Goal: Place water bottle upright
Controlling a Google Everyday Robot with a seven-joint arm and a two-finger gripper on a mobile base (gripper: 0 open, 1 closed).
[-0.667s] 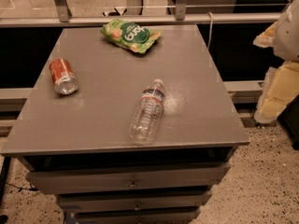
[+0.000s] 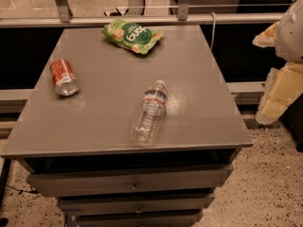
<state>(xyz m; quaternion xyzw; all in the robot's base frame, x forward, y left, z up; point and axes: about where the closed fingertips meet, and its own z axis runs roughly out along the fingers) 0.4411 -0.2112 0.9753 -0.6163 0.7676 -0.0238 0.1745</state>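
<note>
The water bottle (image 2: 149, 111) is a small clear ribbed bottle. It lies on its side near the middle front of the grey table (image 2: 203, 79), with its white cap pointing away toward the back. My gripper (image 2: 278, 97) shows as pale yellowish parts at the right edge of the view. It is off the table, well to the right of the bottle, and touches nothing.
A red soda can (image 2: 63, 76) lies on its side at the table's left. A green snack bag (image 2: 132, 35) lies at the back middle. A railing (image 2: 142, 19) runs behind the table, with drawers (image 2: 132, 183) below its front edge.
</note>
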